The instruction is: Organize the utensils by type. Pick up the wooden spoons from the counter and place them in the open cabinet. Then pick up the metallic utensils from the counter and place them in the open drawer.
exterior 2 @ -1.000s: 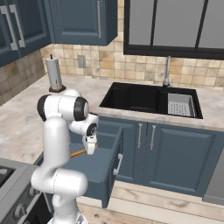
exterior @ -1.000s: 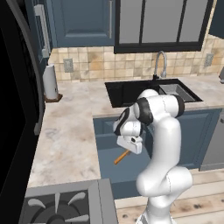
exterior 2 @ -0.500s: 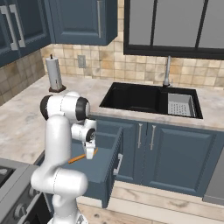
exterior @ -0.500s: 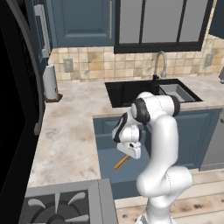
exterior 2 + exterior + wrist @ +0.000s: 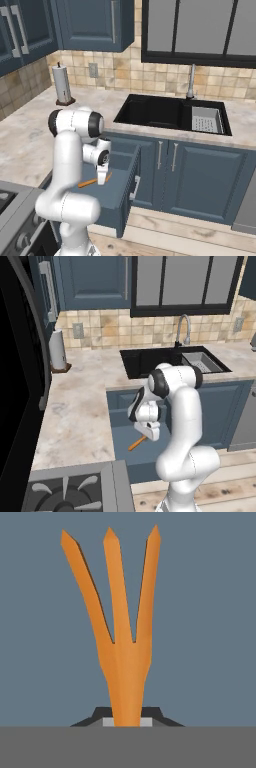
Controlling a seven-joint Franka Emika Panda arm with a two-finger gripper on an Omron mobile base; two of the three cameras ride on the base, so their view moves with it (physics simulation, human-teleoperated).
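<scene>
Left base view showed the claw (image 5: 151, 434) lowered over the open drawer (image 5: 120, 431), clenched on the orange-copper fork (image 5: 137, 443). The fork stuck out sideways and slightly downward from the jaws, its free end reaching away from the claw toward the side of the drawer nearest the counter (image 5: 75, 406). In the right base view the claw (image 5: 102, 179) hung just above the drawer's (image 5: 120, 187) blue floor, with the fork (image 5: 90, 182) jutting from it toward the robot's own body. In the hand view, the fork (image 5: 117, 632) rose straight ahead of the claw, its three tines spread against the flat blue-grey of the drawer floor beyond, and its neck was pinched between the fingertips at the bottom edge.

Judging by this, the metal-utensil step was in hand: the fork was grasped and already positioned over the drawer, but not set down. I could not make out any wooden spoon or the dark-handled utensil on the counter, so how much of the task remained was unclear.

The next move probably called for a short descent until the fork was close to the drawer floor, then releasing the jaws and lifting clear without catching the drawer walls.
</scene>
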